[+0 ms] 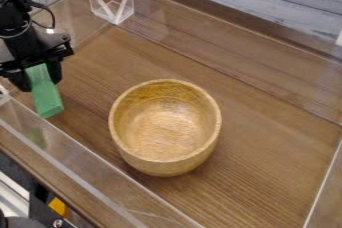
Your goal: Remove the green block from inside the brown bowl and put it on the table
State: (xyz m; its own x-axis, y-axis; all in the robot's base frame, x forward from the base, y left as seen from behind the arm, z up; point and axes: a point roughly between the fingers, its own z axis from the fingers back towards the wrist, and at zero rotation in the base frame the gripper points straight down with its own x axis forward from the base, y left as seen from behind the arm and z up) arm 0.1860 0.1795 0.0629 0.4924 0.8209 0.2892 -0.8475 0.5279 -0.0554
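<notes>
- Green block [48, 96] upright, clamped at its top between black gripper [39, 72] fingers.
- Lower end near table [254, 92], left of brown bowl [164, 125].

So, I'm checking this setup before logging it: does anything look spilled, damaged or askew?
Nothing spilled or damaged. The brown bowl sits upright and empty on the table. The green block stands on end, slightly tilted, in the shut gripper near the left wall.

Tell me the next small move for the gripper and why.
Probably ease down and open the jaws. The gripper is shut on the green block, which hangs upright left of the brown bowl, already out of it; its lower end looks at or just above the table.
</notes>
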